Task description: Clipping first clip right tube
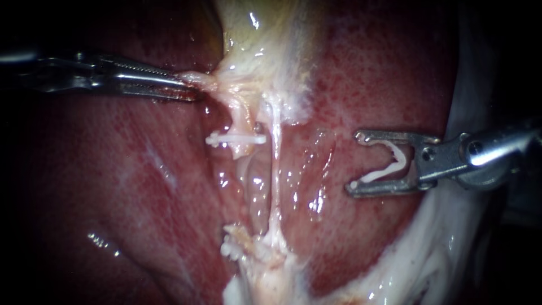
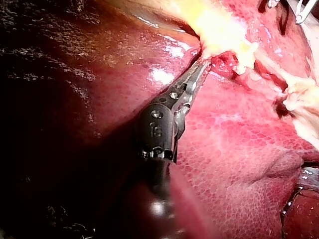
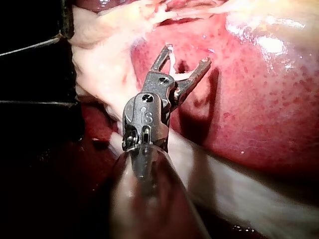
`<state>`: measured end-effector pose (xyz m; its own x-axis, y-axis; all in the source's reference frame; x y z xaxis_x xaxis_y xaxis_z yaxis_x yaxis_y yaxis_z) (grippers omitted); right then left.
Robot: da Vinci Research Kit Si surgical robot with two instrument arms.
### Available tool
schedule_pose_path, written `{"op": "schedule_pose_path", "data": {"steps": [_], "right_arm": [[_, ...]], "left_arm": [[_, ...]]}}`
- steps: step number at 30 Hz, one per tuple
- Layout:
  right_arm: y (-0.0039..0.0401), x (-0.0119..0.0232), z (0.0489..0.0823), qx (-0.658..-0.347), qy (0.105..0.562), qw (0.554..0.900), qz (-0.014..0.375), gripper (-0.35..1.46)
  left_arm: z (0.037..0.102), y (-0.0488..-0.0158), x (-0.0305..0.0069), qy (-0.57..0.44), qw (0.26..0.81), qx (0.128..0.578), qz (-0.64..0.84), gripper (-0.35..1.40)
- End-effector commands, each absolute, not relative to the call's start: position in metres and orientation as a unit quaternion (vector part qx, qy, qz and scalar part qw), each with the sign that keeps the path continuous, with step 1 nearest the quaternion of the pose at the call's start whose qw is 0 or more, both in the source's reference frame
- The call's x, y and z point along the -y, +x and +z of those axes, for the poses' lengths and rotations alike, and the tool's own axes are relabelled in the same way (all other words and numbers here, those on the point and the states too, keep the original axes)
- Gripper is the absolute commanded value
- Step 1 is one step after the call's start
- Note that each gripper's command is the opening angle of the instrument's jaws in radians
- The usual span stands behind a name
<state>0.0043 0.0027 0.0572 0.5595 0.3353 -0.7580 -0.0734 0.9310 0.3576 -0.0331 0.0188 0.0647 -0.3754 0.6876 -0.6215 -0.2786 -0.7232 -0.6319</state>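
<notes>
Two pale tubes run down from the gallbladder (image 1: 254, 34) across the liver (image 1: 384, 73). The left tube (image 1: 243, 121) carries a white clip (image 1: 234, 138) across it. The right tube (image 1: 276, 169), a thin strand, is bare. My left instrument (image 1: 189, 87) is shut on pale gallbladder tissue, also seen in the left wrist view (image 2: 200, 67). My right instrument (image 1: 355, 162) hovers to the right of the right tube, apart from it. Its jaws stand wide with an open white clip (image 1: 389, 166) seated between them. The right wrist view shows those jaws (image 3: 187, 57) over the liver.
Pale fatty tissue (image 1: 451, 243) borders the liver at the lower right. A knot of whitish tissue (image 1: 254, 254) sits where the tubes end below. A dark frame (image 3: 35, 74) stands beside my right instrument in the right wrist view.
</notes>
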Motion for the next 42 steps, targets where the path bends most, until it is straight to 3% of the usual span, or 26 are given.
{"op": "schedule_pose_path", "data": {"steps": [1,14,21,28,42], "right_arm": [[0.0044,-0.0028,0.0572,-0.455,0.145,0.871,0.117,0.5],[0.0046,-0.0028,0.0572,-0.456,0.149,0.87,0.115,0.5],[0.0064,-0.0021,0.0566,-0.475,0.172,0.856,0.104,0.5],[0.0107,-0.0003,0.056,-0.493,0.211,0.836,0.118,0.5],[0.0166,0.0016,0.0599,-0.497,0.259,0.814,0.153,0.5]], "left_arm": [[0.0642,-0.0329,-0.019,-0.47,0.302,0.218,0.8,-0.35],[0.0566,-0.0275,-0.0224,-0.481,0.316,0.203,0.793,-0.35],[0.0552,-0.0274,-0.0223,-0.485,0.315,0.2,0.791,-0.35],[0.0547,-0.0276,-0.022,-0.486,0.314,0.197,0.792,-0.35],[0.0545,-0.028,-0.0218,-0.485,0.316,0.196,0.792,-0.35]]}}
